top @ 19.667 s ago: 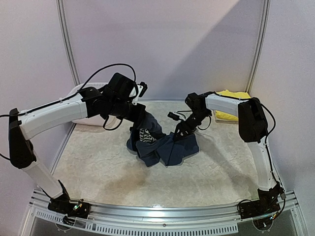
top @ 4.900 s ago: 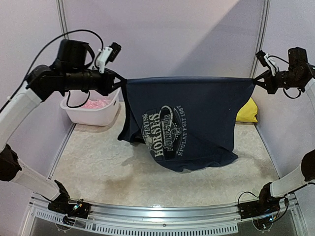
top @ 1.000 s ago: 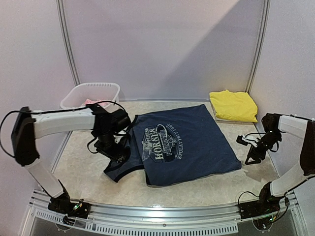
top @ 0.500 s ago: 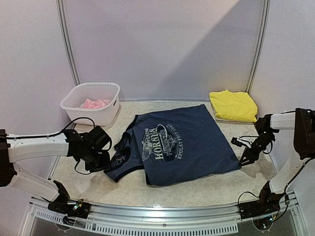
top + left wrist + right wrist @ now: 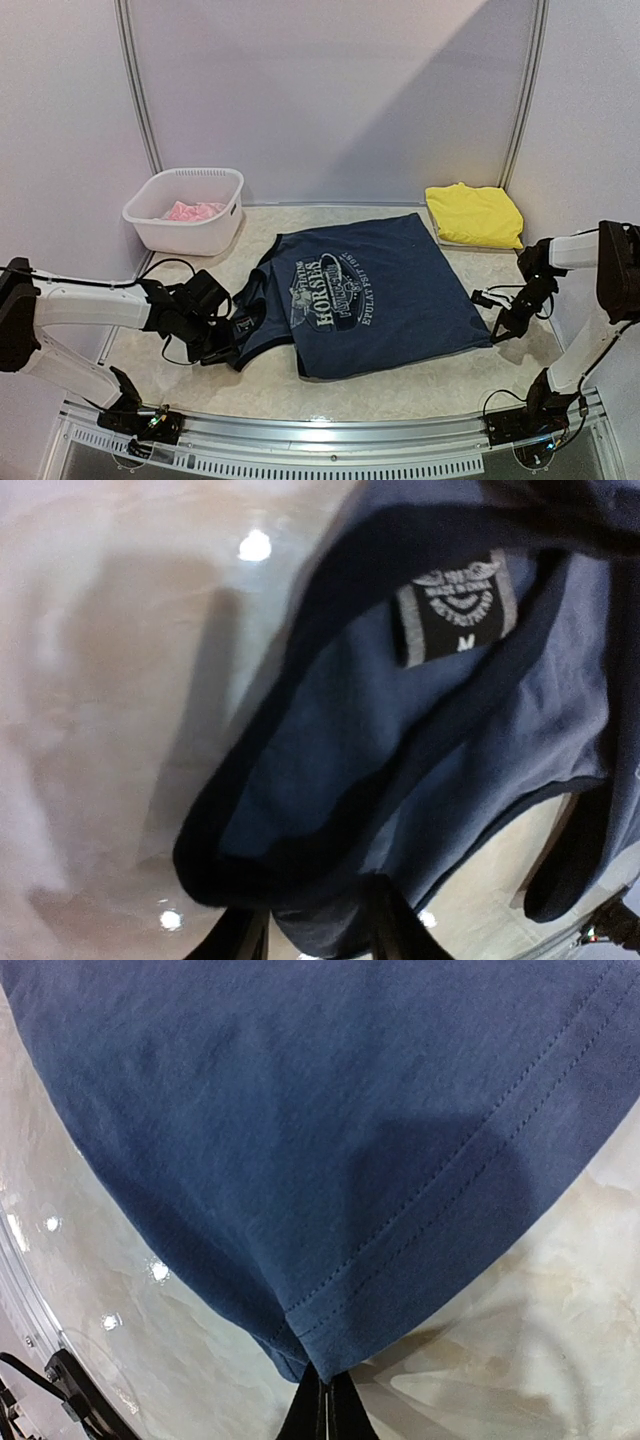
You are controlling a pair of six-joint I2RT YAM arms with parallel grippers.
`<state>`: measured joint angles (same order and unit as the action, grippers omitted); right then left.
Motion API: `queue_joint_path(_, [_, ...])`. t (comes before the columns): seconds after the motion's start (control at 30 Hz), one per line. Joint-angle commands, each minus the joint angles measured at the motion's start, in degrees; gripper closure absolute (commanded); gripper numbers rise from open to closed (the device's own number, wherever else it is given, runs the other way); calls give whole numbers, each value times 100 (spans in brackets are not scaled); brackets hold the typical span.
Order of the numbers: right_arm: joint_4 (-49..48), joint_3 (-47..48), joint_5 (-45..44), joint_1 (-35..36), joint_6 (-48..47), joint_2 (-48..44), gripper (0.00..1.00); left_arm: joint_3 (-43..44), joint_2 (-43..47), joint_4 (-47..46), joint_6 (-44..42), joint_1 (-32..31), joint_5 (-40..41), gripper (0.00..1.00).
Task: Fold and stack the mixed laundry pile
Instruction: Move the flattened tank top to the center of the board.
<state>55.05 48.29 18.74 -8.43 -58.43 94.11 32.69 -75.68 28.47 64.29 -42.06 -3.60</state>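
"On the pale marbled table, what took up the most room?"

"The navy tank top did. It lay spread flat across the middle, print side up, with its hem toward the right and its straps toward the left. The strap end was bunched and partly turned over."

"And the other things?"

"At the far left corner stood a white basket, with the pink garment lying crumpled inside it. The yellow garment sat folded at the far right corner, right next to the navy top."

"Where were the arms?"

"Both were low over the table. The right gripper was at the near right corner of the hem, its jaws pinched together on that corner. The left gripper was at the shoulder end, its fingers standing part-way apart with a fold of the shoulder edge between them. Whether they actually clamped the cloth could not be told."

"Anything smaller?"

"A black neck label showed inside the open collar, in the left wrist view."
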Motion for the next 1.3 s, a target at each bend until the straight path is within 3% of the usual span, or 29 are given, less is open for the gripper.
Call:
queue_joint_path(0.0, [-61, -160, -249, -50, -85, -60, 100, -185, -503, -672, 184, 32, -514, 72])
queue_joint_path(0.1, [-77, -179, -293, -94, -72, -100, 100, 5, -462, -177, -89, 39, -352, 92])
queue_joint_path(0.17, [-12, -188, -367, -150, -108, -148, 100, 373, -334, 587, -464, 53, -70, 100])
queue_joint_path(0.3, [136, -215, -614, -348, -303, -358, 100, 1052, -368, 2070, -1098, 146, 71, 100])
queue_joint_path(0.5, [482, -255, -847, -650, -622, -778, 100, 1331, -447, 3314, -1658, 301, -252, 100])
queue_joint_path(0.87, [908, -543, -920, -713, -928, -1479, 100, 1393, -460, 4103, -2452, 576, -266, 100])
queue_joint_path(0.9, [1053, -560, -876, -713, -1045, -1548, 100, 1424, -457, 4112, -2488, 576, -297, 97])
queue_joint_path(0.97, [1393, -579, -767, -713, -1291, -1797, 95, 1621, -456, 4197, -2550, 576, -214, 79])
queue_joint_path(1.07, [1839, -474, -633, -714, -1654, -2231, 63, 2313, -465, 4331, -2705, 568, 192, 62])
queue_joint_path(1.13, [2098, -221, -487, -713, -1749, -2427, 53, 2847, -533, 4263, -2899, 559, 418, 59])
queue_joint_path(1.27, [2579, 663, 73, -714, -1694, -2268, 50, 3675, -991, 3817, -3548, 514, 456, 58])
